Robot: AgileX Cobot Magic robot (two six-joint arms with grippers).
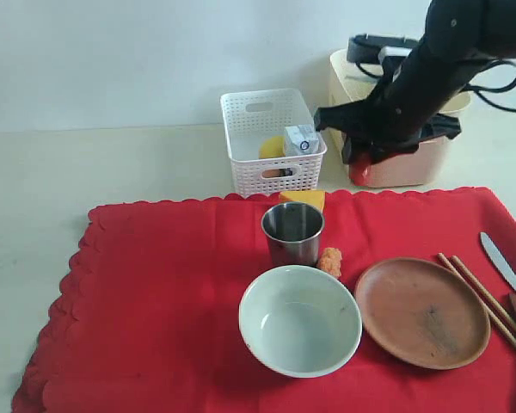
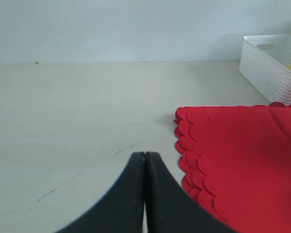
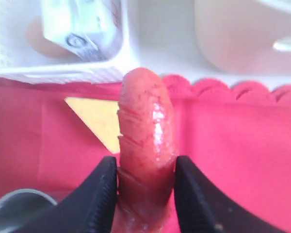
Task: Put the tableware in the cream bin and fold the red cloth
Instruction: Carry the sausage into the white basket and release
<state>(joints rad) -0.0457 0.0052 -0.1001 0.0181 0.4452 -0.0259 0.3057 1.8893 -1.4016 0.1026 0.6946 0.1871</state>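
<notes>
Hovering beside the cream bin (image 1: 408, 170) and white basket (image 1: 271, 172), the right gripper (image 1: 361, 161) carries a sausage (image 1: 359, 172), probably clearing food first. The bowl (image 1: 300, 320), steel cup (image 1: 292, 232) and plate (image 1: 421, 311) sit on the red cloth (image 1: 163, 292).

Left wrist view: the left gripper (image 2: 145, 158) is pressed together, empty, parked over bare table (image 2: 77, 111).

Right wrist view: the jaws are partly closed, pinching the sausage's sides.

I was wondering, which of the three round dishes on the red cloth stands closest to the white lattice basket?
The small steel cup: it stands farthest back, towards the basket, while the bowl and plate lie nearer the camera.
</notes>
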